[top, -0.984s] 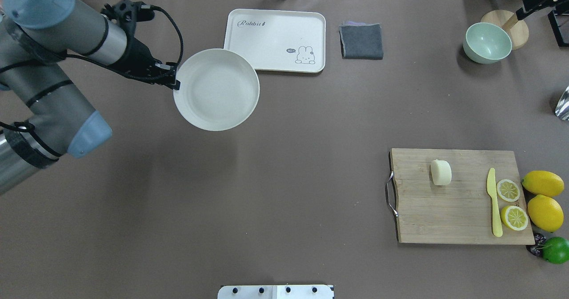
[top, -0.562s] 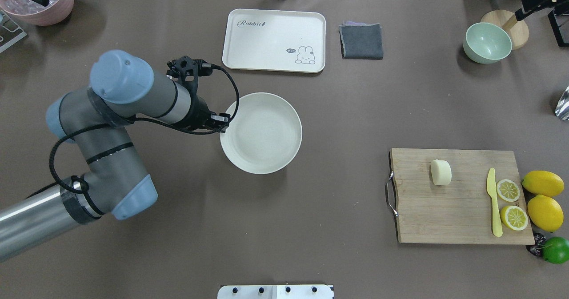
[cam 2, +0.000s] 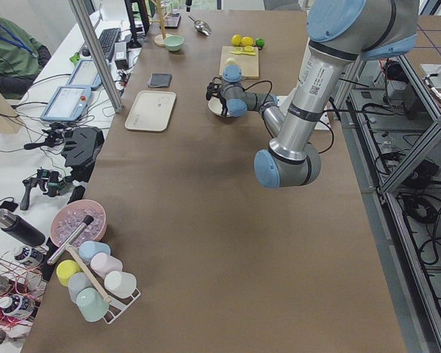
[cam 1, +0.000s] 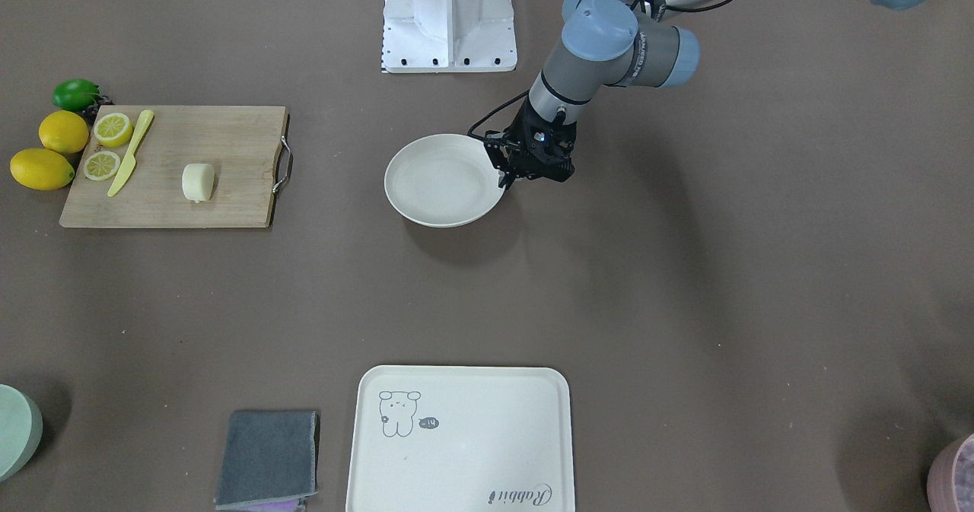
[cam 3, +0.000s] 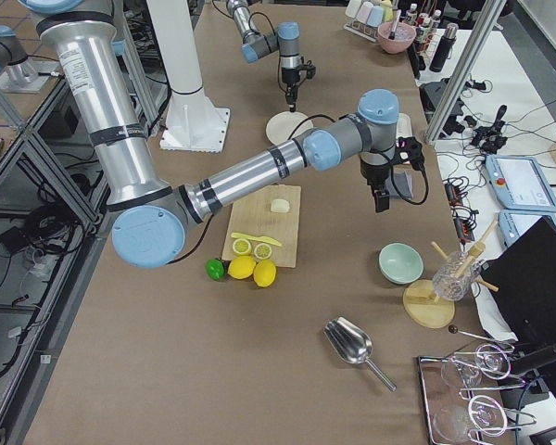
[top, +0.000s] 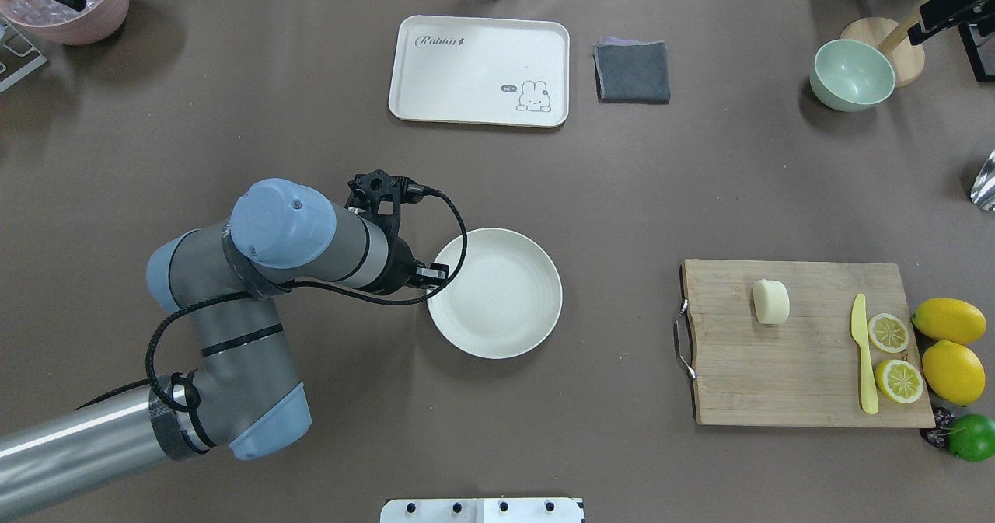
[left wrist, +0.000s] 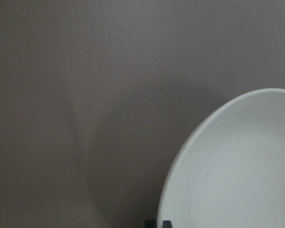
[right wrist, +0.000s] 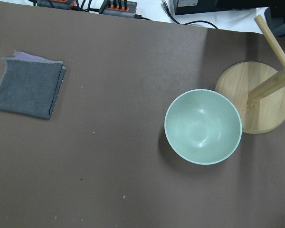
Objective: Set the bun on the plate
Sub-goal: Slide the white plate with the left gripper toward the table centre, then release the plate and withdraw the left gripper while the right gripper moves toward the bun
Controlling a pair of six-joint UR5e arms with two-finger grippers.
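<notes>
- The left gripper [top: 435,274] pinches the plate [top: 497,298] by the rim on the side facing its own arm, jaws drawn in to the rim's thickness. The left wrist view shows little but that edge.
- The plate is empty. The soft shadow spread beneath it suggests it hangs just above the table, though I cannot be sure.
- The right gripper [cam 3: 381,202] hangs above the far right corner, over the pale green bowl [top: 852,74]. Its jaws stand wide open.
- The bun [top: 771,301] lies on its side on the wooden cutting board [top: 777,367], well apart from the plate and untouched.
- Risk: a one-sided rim pinch leaves the plate cantilevered, so it could sag or slip if released before it sits flat.
- Risk: the rounded bun may roll away from closing fingers, or off the plate's shallow rim once dropped.
- The board's metal handle [top: 682,340] lies between the plate and the bun.
- The yellow knife [top: 863,356] and lemon halves [top: 888,332] lie near the bun but apart from it.
- The whole lemons [top: 949,321], lime [top: 972,437], rabbit tray [top: 466,72] and grey cloth [top: 632,72] lie out of the way.
</notes>
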